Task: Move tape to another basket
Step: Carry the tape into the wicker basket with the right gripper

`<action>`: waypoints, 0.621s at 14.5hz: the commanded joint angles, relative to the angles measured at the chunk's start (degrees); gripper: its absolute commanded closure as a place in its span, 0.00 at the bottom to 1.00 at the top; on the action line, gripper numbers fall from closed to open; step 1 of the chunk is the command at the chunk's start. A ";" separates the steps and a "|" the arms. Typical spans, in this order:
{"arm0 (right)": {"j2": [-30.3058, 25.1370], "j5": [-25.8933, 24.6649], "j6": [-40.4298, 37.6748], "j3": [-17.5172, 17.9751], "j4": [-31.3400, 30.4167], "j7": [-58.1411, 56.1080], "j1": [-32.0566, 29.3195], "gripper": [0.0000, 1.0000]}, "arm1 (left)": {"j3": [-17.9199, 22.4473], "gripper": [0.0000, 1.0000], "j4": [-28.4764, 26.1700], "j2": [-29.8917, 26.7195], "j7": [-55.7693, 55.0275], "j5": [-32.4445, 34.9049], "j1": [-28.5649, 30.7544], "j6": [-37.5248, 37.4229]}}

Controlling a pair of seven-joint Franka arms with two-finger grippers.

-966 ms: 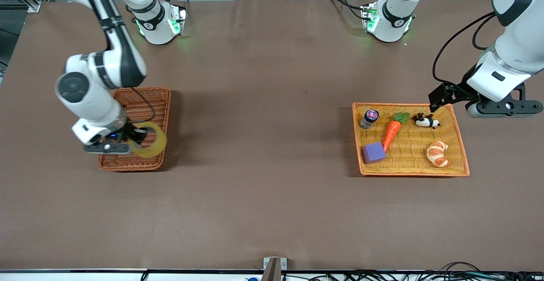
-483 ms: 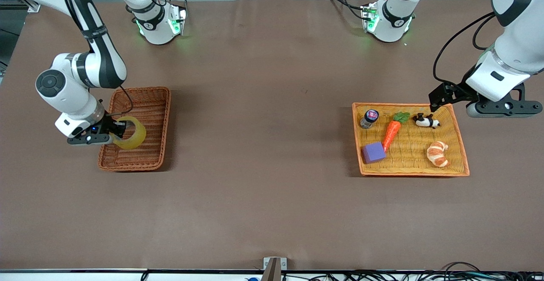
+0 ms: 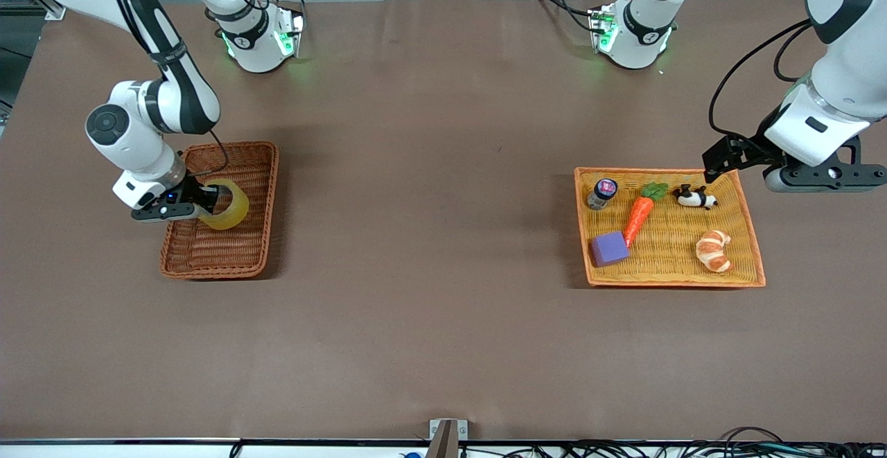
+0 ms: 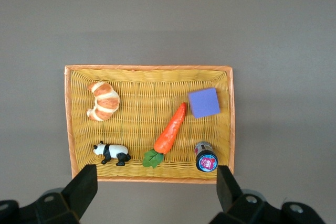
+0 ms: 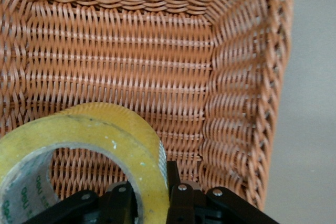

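Right end effector (image 3: 208,203) is gripping the tape (image 3: 226,204) by its wall, hanging over the basket (image 3: 267,195) near the worktop's right-arm end; lower it flat inside before releasing; left end effector (image 3: 721,160) is waiting, fingers spread, empty.

The front view looks down from high across the whole table (image 3: 443,319). The left wrist view looks straight down on the tray (image 4: 69,119), which the front view shares; the right wrist view sits close inside the basket (image 5: 247,93).
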 commanded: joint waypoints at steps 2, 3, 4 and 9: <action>0.75 -0.64 2.01 0.37 -1.28 -0.31 0.07 0.52 | 0.18 0.00 0.68 -0.30 1.07 -1.93 1.33 -0.48; 0.75 -0.64 2.01 0.37 -1.19 -0.31 -0.02 0.24 | 0.18 0.00 0.68 -0.30 0.99 -1.84 1.24 -0.48; 0.66 -0.55 2.01 0.37 -1.10 -0.39 -0.11 0.00 | 0.18 0.00 0.68 -0.30 0.90 -1.84 1.24 -0.57; -7.05 -0.55 -8.06 0.55 3.71 0.75 0.07 0.00 | 0.18 0.00 1.74 -0.13 0.90 -1.66 1.33 -0.57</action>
